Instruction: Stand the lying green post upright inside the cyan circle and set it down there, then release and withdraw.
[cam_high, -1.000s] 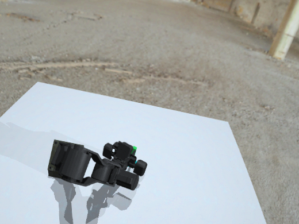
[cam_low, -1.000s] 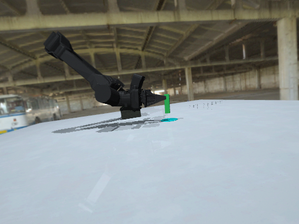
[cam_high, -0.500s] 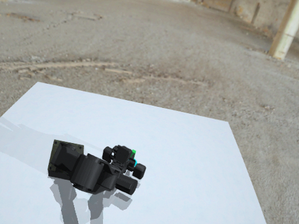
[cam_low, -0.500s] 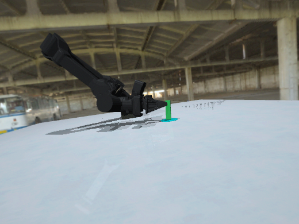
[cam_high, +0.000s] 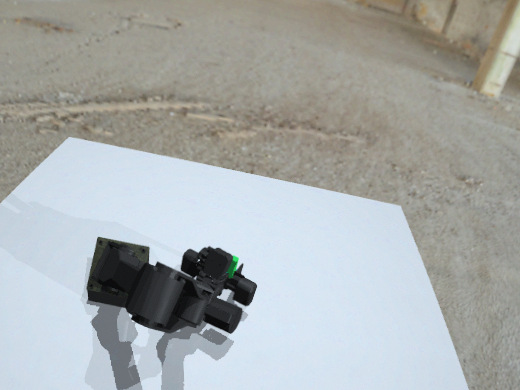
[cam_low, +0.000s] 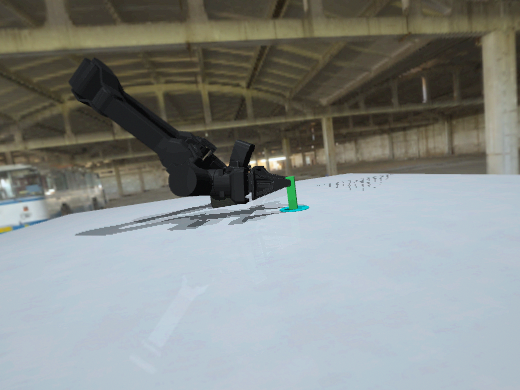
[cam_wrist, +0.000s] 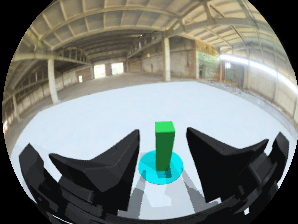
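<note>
The green post (cam_high: 233, 267) (cam_low: 293, 193) (cam_wrist: 164, 146) stands upright inside the cyan circle (cam_low: 284, 210) (cam_wrist: 146, 168), its long axis vertical. Around it, apart from its sides, the end effector (cam_low: 290, 182) (cam_wrist: 164, 132) is partly open, gripping nothing. The white table (cam_high: 325, 260) (cam_low: 260, 300) (cam_wrist: 100, 110) sits within a derelict, concrete-columned hall.
</note>
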